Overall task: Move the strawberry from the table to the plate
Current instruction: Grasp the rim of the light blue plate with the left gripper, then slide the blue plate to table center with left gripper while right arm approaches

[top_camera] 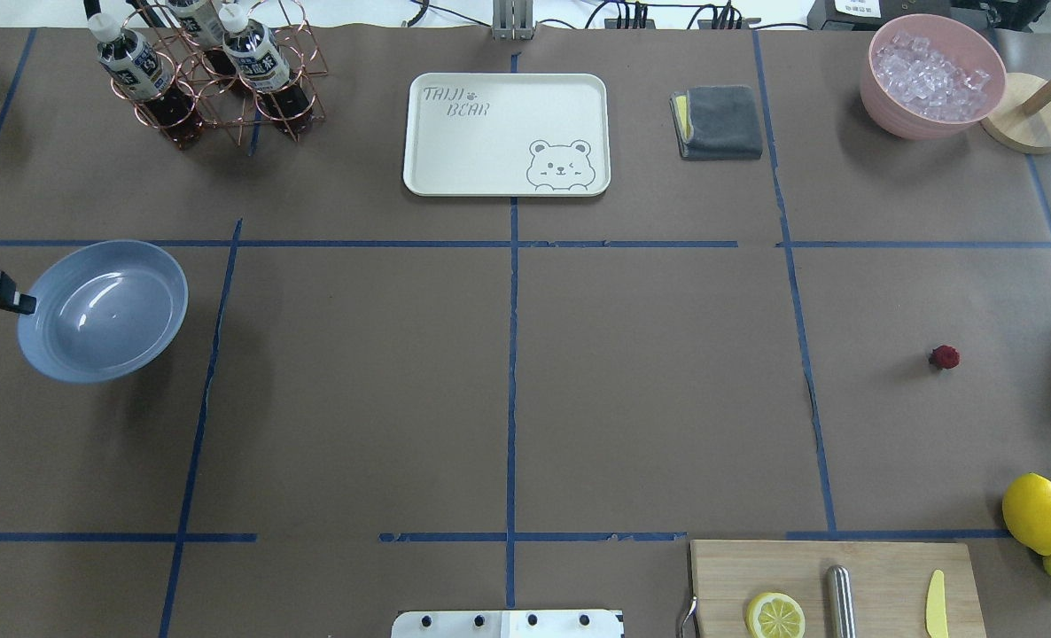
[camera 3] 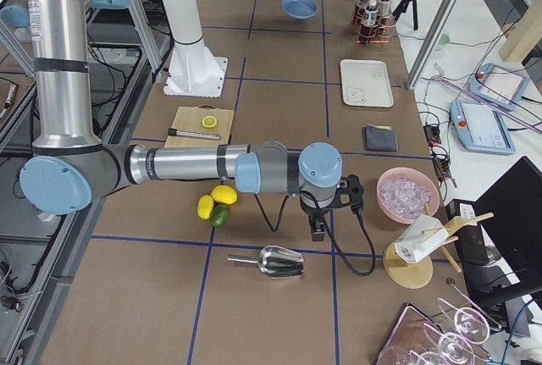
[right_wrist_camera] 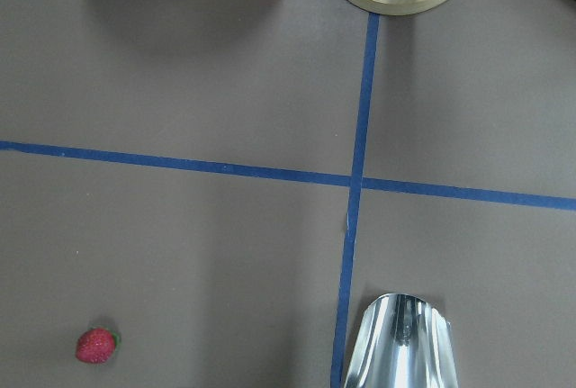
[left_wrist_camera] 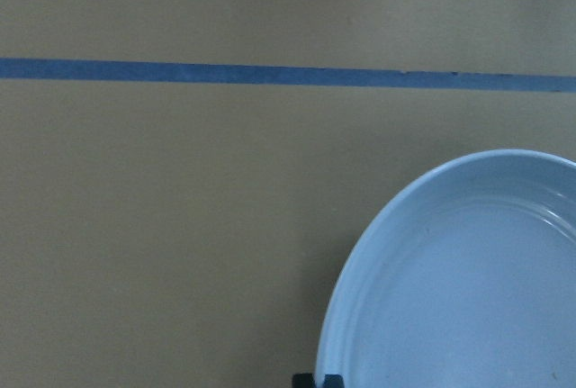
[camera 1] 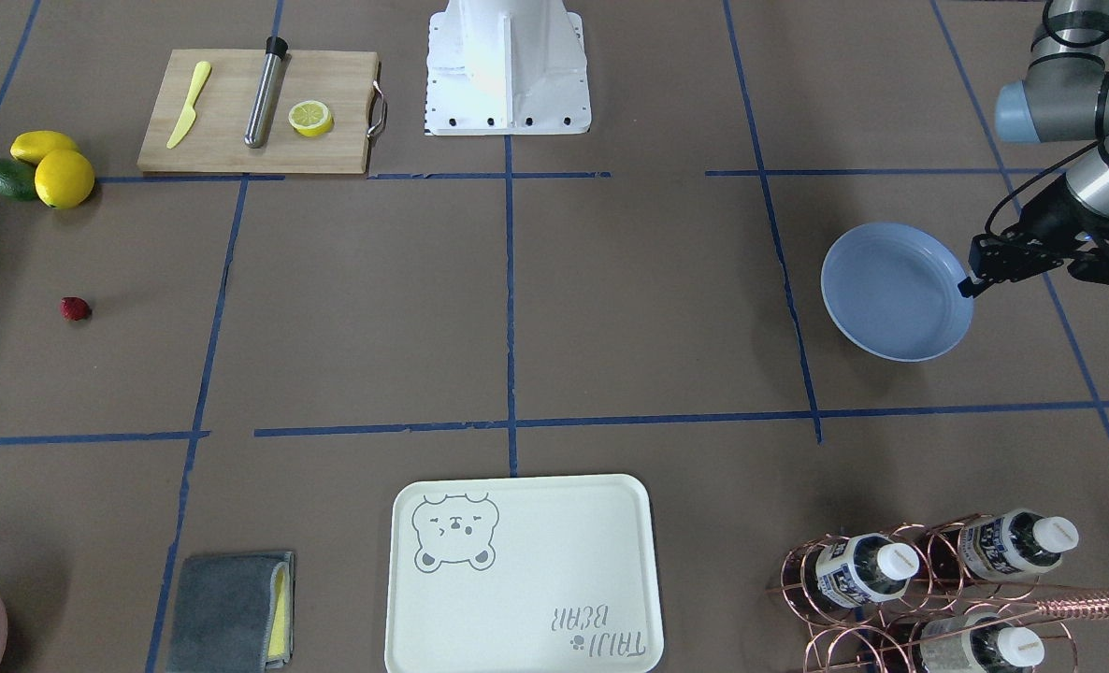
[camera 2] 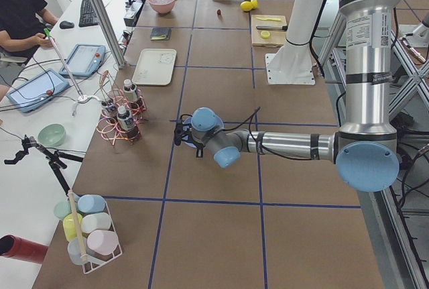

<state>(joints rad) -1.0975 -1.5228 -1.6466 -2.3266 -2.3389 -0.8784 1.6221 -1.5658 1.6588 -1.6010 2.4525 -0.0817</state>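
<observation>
The strawberry (top_camera: 944,357) lies untouched near the right edge of the table (top_camera: 650,399). The empty plate (top_camera: 100,310) sits at the left edge, its rim seemingly pinched by the left tool (top_camera: 22,304). The right tool (camera 3: 317,234) is open.

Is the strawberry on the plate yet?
No, the strawberry lies on the table, far across from the empty plate.

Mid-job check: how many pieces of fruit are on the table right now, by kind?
Strawberry: 1
Whole lemons: 2
Lemon half: 1
Green fruit: 1
Total: 5
</observation>
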